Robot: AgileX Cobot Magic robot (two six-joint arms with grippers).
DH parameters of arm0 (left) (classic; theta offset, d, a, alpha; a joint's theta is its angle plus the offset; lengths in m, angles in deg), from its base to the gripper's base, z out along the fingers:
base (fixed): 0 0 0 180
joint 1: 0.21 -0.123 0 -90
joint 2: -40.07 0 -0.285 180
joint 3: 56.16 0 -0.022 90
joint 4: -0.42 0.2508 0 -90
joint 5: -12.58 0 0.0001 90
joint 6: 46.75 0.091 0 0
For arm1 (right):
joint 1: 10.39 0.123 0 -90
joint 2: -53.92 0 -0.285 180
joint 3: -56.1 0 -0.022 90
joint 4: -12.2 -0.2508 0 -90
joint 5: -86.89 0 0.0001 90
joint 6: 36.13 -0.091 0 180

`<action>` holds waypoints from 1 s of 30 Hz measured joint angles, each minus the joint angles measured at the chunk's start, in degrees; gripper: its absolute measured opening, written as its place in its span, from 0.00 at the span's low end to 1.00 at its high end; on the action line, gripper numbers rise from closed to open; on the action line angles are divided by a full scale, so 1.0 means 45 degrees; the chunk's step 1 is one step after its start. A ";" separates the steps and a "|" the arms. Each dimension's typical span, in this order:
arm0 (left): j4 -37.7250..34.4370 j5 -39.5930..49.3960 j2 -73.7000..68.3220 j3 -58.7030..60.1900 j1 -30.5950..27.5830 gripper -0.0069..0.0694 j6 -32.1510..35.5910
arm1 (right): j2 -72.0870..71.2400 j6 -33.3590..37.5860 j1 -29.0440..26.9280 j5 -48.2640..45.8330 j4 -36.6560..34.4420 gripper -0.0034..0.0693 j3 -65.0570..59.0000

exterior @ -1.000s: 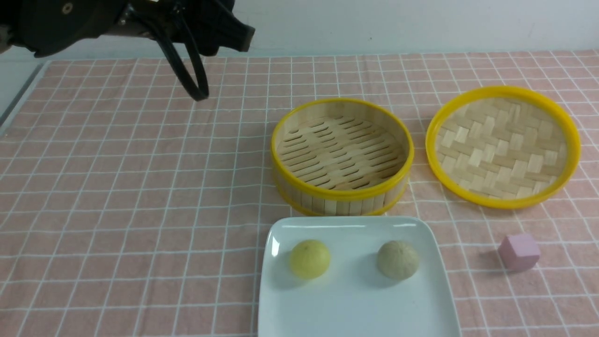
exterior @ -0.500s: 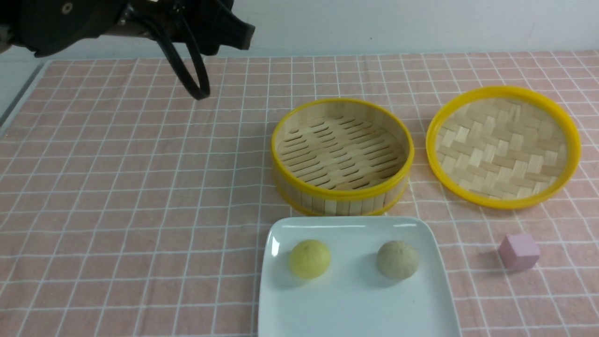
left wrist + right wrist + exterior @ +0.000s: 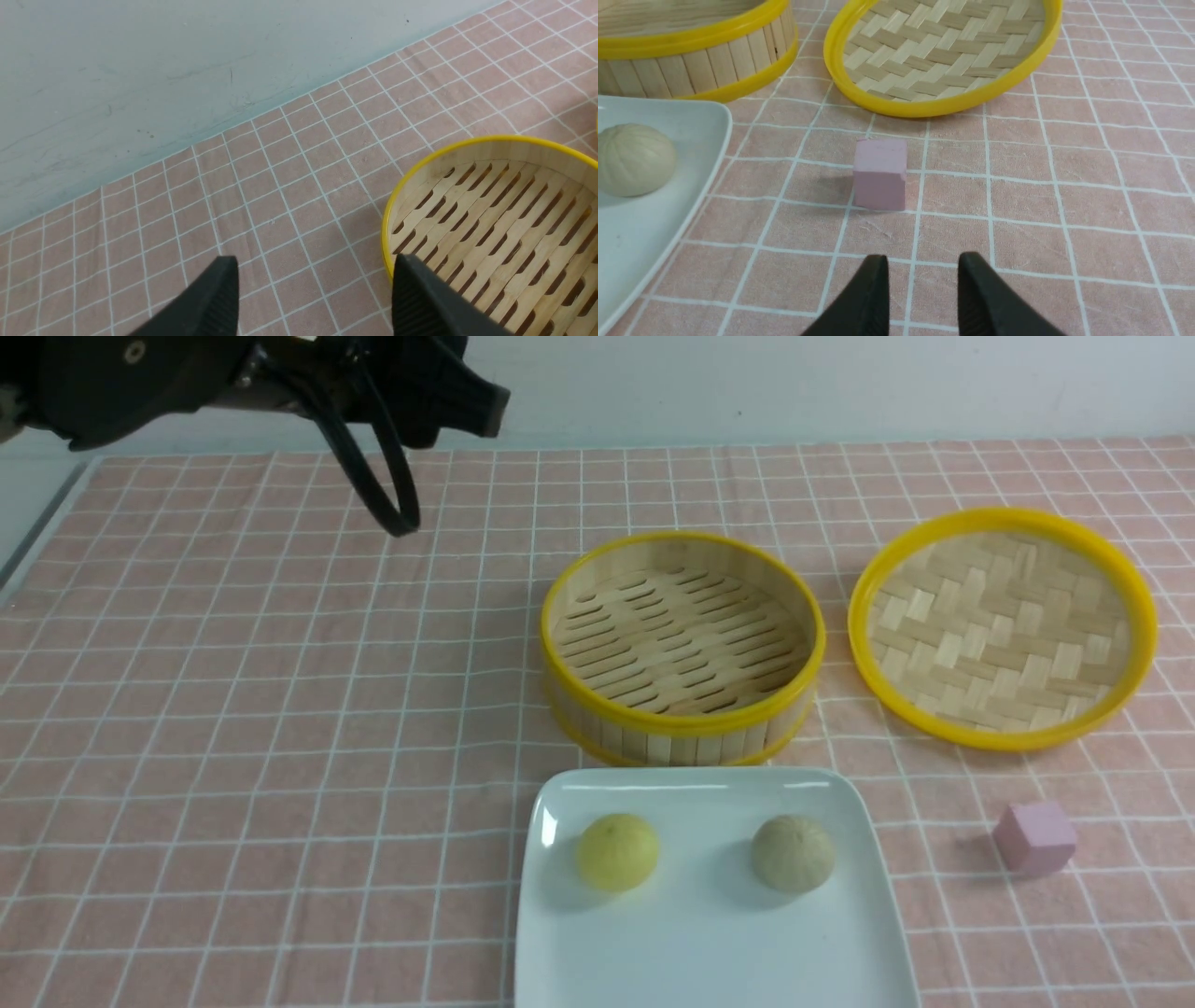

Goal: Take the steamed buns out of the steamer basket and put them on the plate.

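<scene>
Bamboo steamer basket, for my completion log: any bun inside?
No, the round bamboo steamer basket is bare inside; the pale yellow bun and beige-grey bun sit on the white square plate.

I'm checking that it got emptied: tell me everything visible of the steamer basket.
The steamer basket is round and deep: yellow rims top and bottom, a wall of upright bamboo slats, a slatted floor with gaps. It stands upright and empty on the checked cloth, close behind the white plate, beside the lid. Nothing grips it.
</scene>
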 joint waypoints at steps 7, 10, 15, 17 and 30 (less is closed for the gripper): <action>-0.0215 0.0014 0.0000 0.0000 0.0000 0.68 -0.0003 | 0.0000 0.0000 0.0000 0.0012 0.0000 0.37 0.0000; -0.0359 0.0014 0.0000 0.0000 0.0000 0.68 -0.0003 | 0.0000 0.0000 0.0000 0.0012 0.0000 0.37 0.0000; -0.0324 0.0256 0.0000 0.0000 0.0000 0.68 -0.0003 | 0.0000 0.0000 0.0000 0.0012 0.0000 0.37 0.0000; -0.0324 0.0345 0.0000 0.0000 0.0000 0.68 -0.0003 | 0.0000 0.0000 0.0000 0.0012 0.0000 0.37 0.0000; 0.0496 0.1184 0.0000 0.0000 -0.0075 0.68 -0.0003 | 0.0000 0.0000 0.0000 0.0012 0.0000 0.37 0.0000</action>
